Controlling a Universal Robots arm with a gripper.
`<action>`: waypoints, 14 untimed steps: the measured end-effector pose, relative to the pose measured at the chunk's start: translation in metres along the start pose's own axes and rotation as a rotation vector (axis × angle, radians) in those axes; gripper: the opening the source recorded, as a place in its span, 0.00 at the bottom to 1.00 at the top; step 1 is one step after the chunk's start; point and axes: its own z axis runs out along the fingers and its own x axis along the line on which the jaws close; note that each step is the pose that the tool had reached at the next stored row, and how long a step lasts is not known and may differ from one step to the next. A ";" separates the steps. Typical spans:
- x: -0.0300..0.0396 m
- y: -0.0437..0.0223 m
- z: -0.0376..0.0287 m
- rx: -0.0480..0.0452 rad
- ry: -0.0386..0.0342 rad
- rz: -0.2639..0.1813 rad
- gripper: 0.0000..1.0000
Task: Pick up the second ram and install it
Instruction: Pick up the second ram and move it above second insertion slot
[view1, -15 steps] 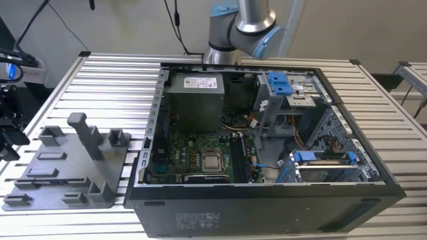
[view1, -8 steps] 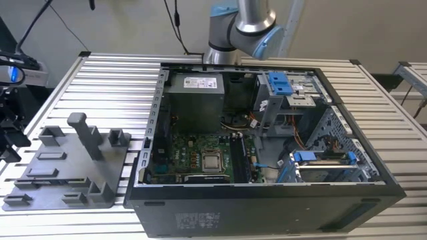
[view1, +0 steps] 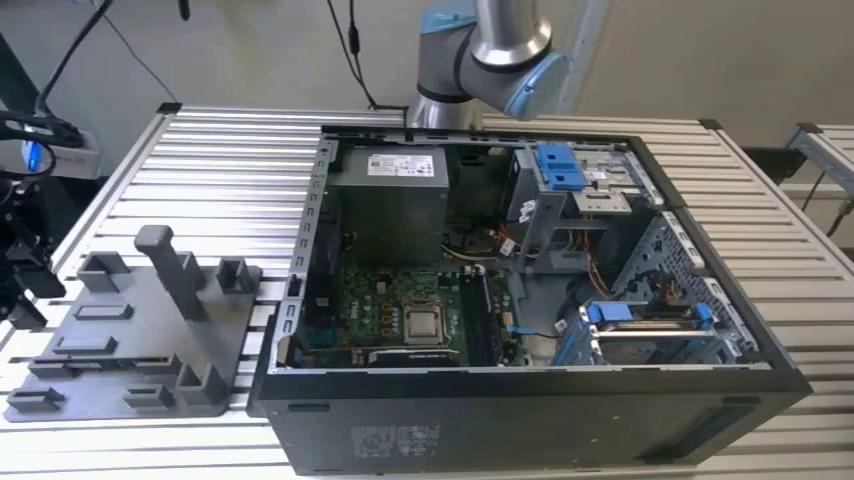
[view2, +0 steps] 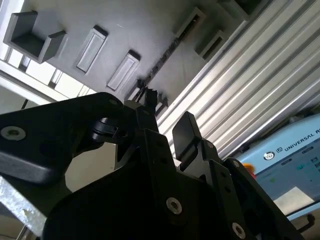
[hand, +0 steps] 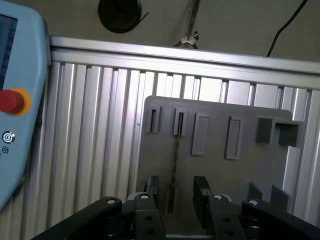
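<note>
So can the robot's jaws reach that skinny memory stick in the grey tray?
Probably yes. In the first wrist view the open jaws are above the second ram, standing on edge in the grey tray, with nothing in between.

Grey fixture tray (view1: 114, 300), ribbed silver table (view1: 200, 170), green motherboard (view1: 380, 300), blue clips (view1: 558, 165), black case (view1: 534, 425), dark second ram (hand: 175, 150)

In the exterior view, the fixture tray (view1: 120, 340) is lying on the table (view1: 227, 160) at nine o'clock from the computer case (view1: 534, 420). The arm (view1: 487, 60) is standing at twelve o'clock behind it. In the first wrist view, the second ram (hand: 175, 160) is sitting edge-up in a tray slot below the gripper's (hand: 176, 181) parted fingers (hand: 200, 192), touching neither.
</note>
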 end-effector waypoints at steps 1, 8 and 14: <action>0.0000 0.0000 0.0008 0.0000 0.0002 0.000 0.42; -0.0003 -0.0002 0.0061 0.0000 0.0009 0.000 0.42; -0.0003 -0.0002 0.0072 -0.0001 0.0011 0.000 0.42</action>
